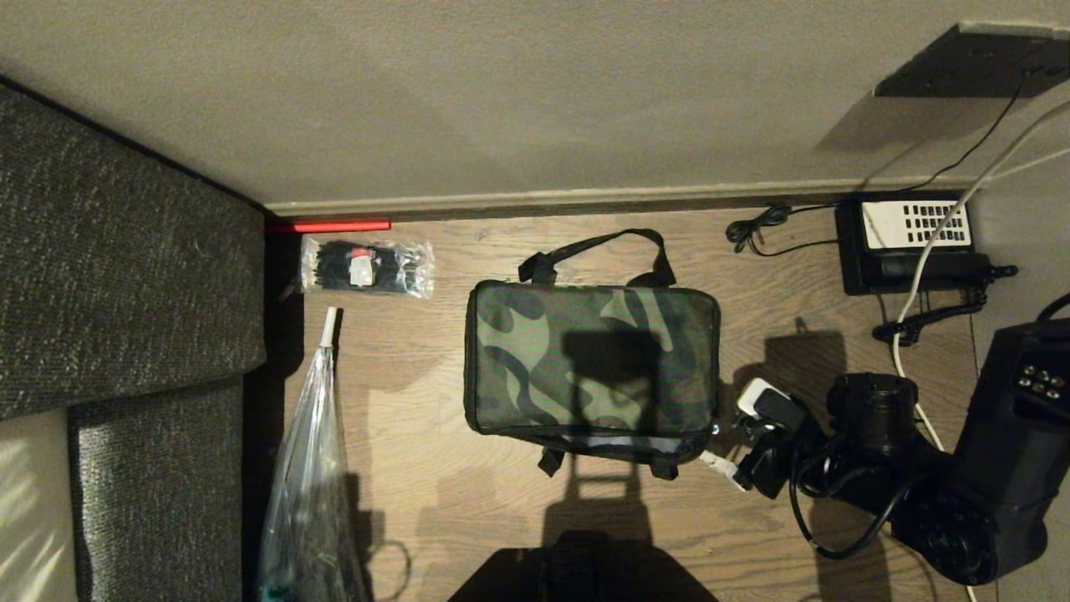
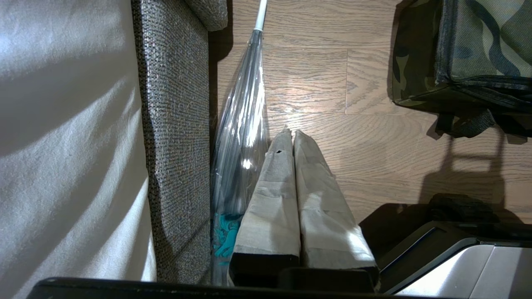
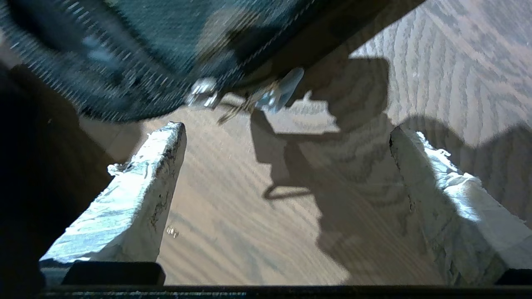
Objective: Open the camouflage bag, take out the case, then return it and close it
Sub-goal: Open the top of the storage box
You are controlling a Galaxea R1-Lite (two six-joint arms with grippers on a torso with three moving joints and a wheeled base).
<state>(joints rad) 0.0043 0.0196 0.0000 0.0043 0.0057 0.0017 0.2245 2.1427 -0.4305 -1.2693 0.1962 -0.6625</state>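
The camouflage bag (image 1: 589, 368) lies shut on the wooden floor, its black handles lying out at its far and near sides. The case is hidden. My right gripper (image 1: 737, 433) hangs at the bag's near right corner, open, with nothing between its taped fingers. In the right wrist view the right gripper (image 3: 286, 128) faces that corner of the bag (image 3: 124, 50), where metal zipper pulls (image 3: 274, 93) dangle just beyond the fingertips. My left gripper (image 2: 290, 133) is parked low to the left of the bag (image 2: 478, 45), shut and empty.
A clear folded umbrella (image 1: 309, 468) lies along a grey sofa (image 1: 125, 293) on the left. A packet of black ties (image 1: 368, 267) sits by the wall (image 1: 535, 100). A black desk phone (image 1: 907, 242) and cables (image 1: 919, 293) lie at the right.
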